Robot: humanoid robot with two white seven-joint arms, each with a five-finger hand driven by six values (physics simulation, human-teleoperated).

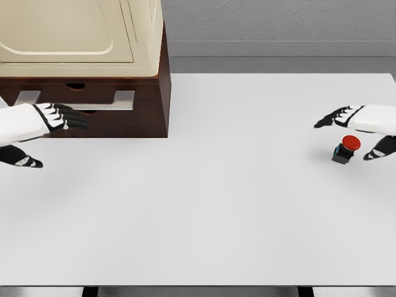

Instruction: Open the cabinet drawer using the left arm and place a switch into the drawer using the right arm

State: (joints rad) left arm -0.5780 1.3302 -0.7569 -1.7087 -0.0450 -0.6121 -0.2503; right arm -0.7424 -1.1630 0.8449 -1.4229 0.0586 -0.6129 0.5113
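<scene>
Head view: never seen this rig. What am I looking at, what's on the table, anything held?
This is a simulator render from a camera on a humanoid robot's head, looking down at a white table. The two white arms with black five-finger hands are the robot's own. The left hand reaches toward the metal handle of a dark wooden cabinet whose drawer looks closed. The right hand is open around a small switch with a red button, not gripping it. A cream-coloured appliance sits on the cabinet. Nothing is held yet.
</scene>
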